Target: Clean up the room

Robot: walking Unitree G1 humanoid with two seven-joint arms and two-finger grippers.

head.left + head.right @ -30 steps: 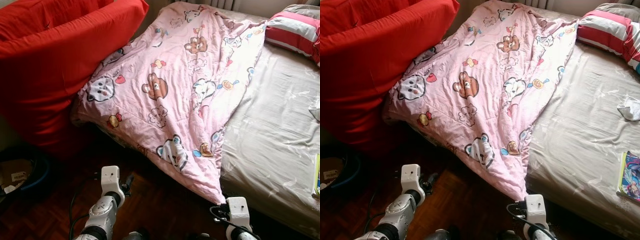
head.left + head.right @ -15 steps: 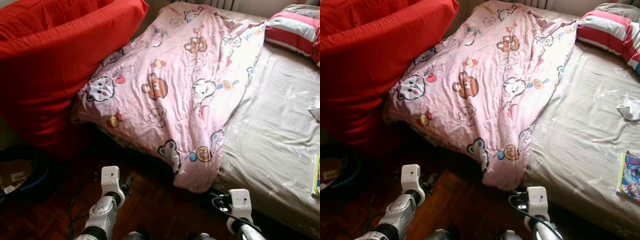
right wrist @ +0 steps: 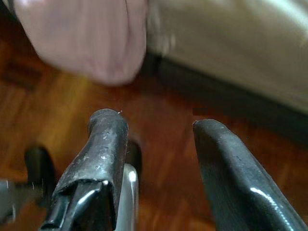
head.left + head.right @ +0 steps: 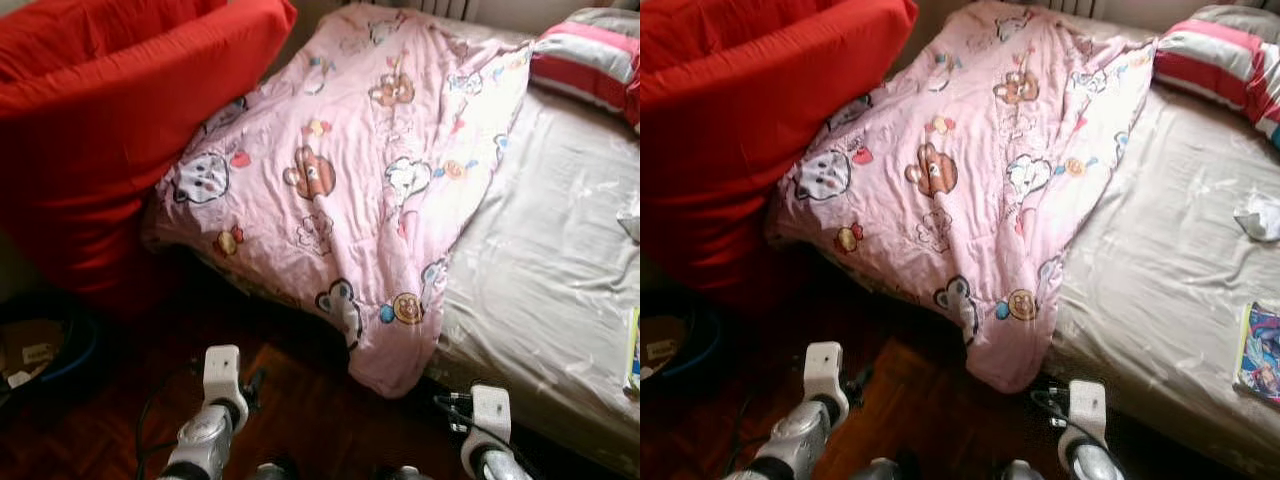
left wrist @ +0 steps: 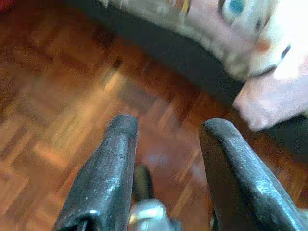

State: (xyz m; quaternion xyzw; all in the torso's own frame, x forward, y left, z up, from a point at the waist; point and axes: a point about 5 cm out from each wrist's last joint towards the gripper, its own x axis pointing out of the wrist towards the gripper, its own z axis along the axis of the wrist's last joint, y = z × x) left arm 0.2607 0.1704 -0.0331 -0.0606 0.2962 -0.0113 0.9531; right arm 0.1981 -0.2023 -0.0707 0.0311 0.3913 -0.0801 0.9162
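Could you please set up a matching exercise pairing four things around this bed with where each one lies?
Things:
1. pink quilt
2. red beanbag
3. striped pillow
4. book

Places:
A. on the bare sheet near the bed's right edge
B. far right corner of the bed
C. draped over the bed's left side, one corner hanging toward the floor
D. on the floor, against the bed's left side

Pairs: 1-C, 2-D, 3-B, 4-A

Book cut by edge, wrist views blurred
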